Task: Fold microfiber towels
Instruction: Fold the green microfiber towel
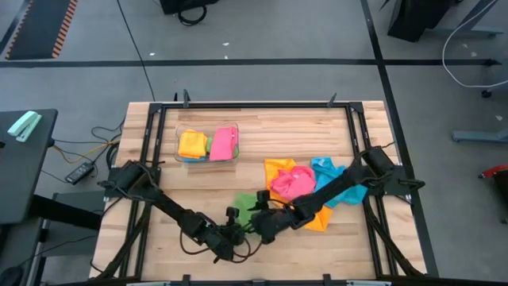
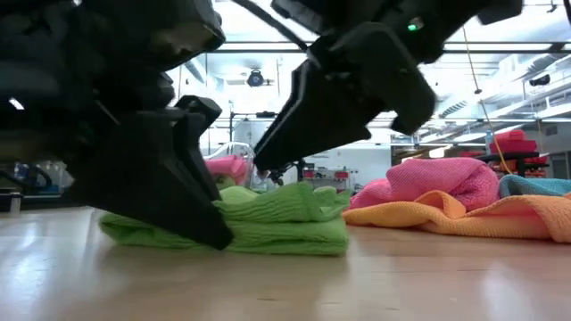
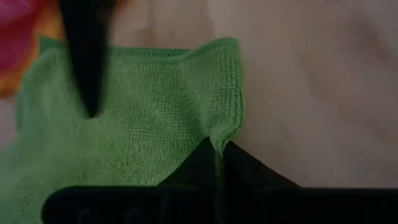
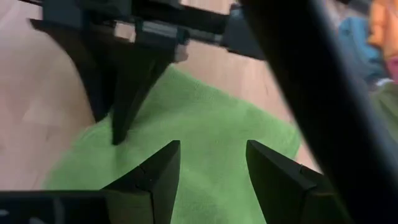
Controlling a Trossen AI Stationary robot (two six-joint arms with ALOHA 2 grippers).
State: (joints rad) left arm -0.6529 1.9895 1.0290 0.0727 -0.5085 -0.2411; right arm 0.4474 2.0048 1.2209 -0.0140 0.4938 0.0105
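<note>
- While both arms crowd the near middle of the wooden surface (image 1: 206, 187), the green towel (image 1: 247, 202) lies flat between them, just beside the loose heap on its right.
- That heap is a pink towel (image 1: 292, 183) bunched on top of an orange-yellow towel (image 1: 278, 168), with a blue towel (image 1: 327, 171) partly under the right arm.
- Over at the far left of the surface sits a clear plastic bin (image 1: 207, 144), holding a folded yellow towel (image 1: 193, 144) and a folded pink one (image 1: 225, 143) side by side, with some blue showing underneath.
- Down low, the green towel looks doubled over, one layer rumpled on another, its long side running left to right across that view.
- Left end effector (image 3: 217, 149) is clenched on the green towel's edge, a thin fold of cloth pinched between its tips.
- Right end effector (image 4: 211, 165) hangs released just above the green cloth, its fingers (image 4: 158, 171) apart and gripping nothing.
</note>
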